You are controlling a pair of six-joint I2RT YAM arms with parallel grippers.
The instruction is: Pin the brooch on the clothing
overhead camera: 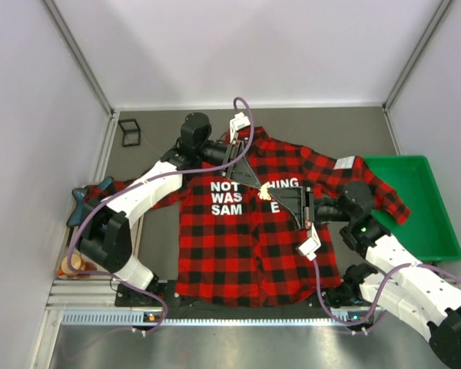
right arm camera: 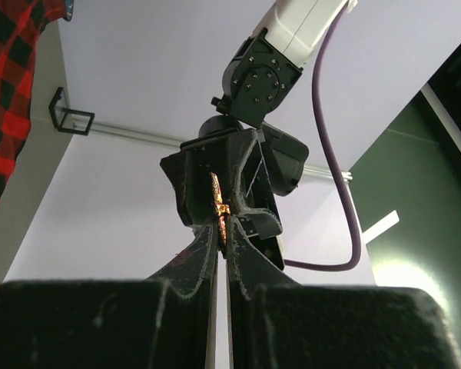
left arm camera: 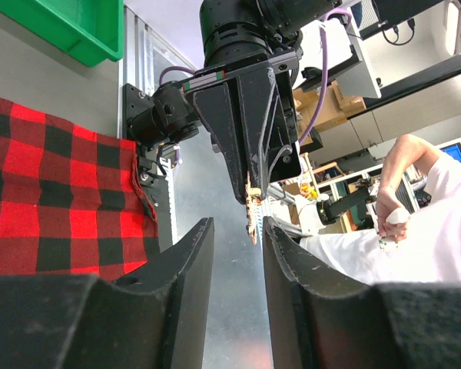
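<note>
Findings, taken against the shirt [overhead camera: 230, 261], which lies spread flat with its collar at the far side.

1. Well off the shirt's lower left corner sits a round orange-brown object [overhead camera: 71, 264]. A dark blue object [overhead camera: 81, 201] lies at the end of the shirt's left sleeve. A small black wire frame [overhead camera: 129, 132] stands apart from the shirt, beyond its upper left shoulder.

2. The left arm [overhead camera: 138, 196] crosses over the left sleeve and reaches in just below the collar. The left gripper [left arm camera: 238, 231] points level across above the shirt's chest. Its jaws stand apart, with clear space showing between them, and they grip nothing.

3. The brooch [overhead camera: 263, 187] is above the middle of the shirt's chest, in the gap in the white lettering [overhead camera: 224, 197]. It is clear of the cloth and not pinned. Seen from above it is a small pale speck; edge-on in both wrist views it looks orange-gold. It hangs between the left gripper's two fingertips, close to one of them; whether it touches cannot be told.

4. The right gripper [right arm camera: 223, 219] comes in from the right side of the shirt's chest. Its jaws are pressed together and clamp the brooch at their tips.

5. A green tray [overhead camera: 422, 223] sits partly under the end of the shirt's right sleeve
</note>
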